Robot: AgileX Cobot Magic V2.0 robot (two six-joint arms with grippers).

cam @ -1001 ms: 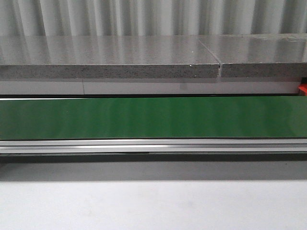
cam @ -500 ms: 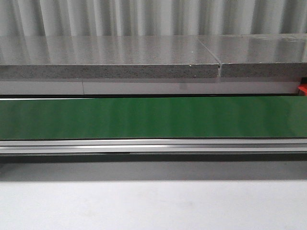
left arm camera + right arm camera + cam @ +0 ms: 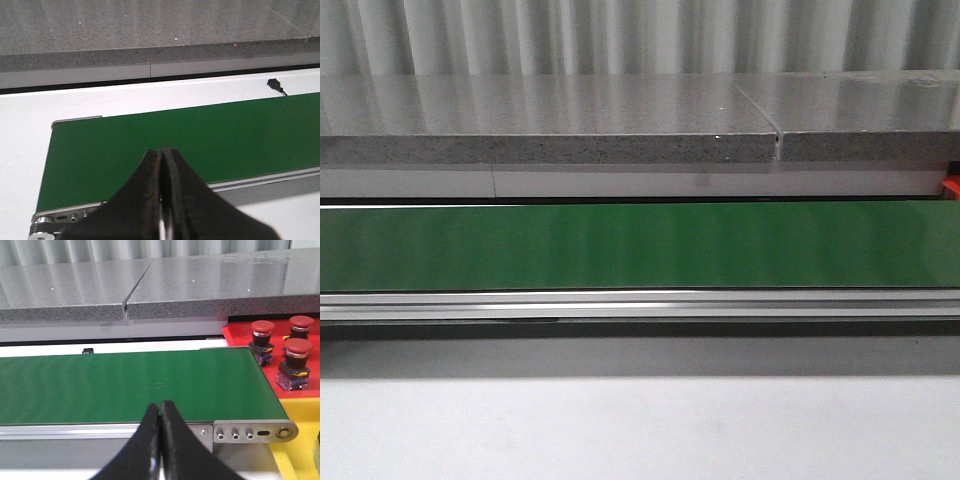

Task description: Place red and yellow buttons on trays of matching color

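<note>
Waiting over the bare green belt [image 3: 640, 245], both arms sit idle: the left gripper [image 3: 161, 165] and the right gripper [image 3: 160, 415] each have their fingers pressed together around nothing. Three red buttons [image 3: 292, 347] stand upright in the red tray [image 3: 240, 330] just past the belt's end, each a mushroom cap on a squarish clear-and-black base. They look rigid, light and a bit top-heavy, so gripping the blocky base seems safer than the rounded, slippery cap. A yellow tray [image 3: 300, 460] lies nearer; no yellow button shows anywhere.
</note>
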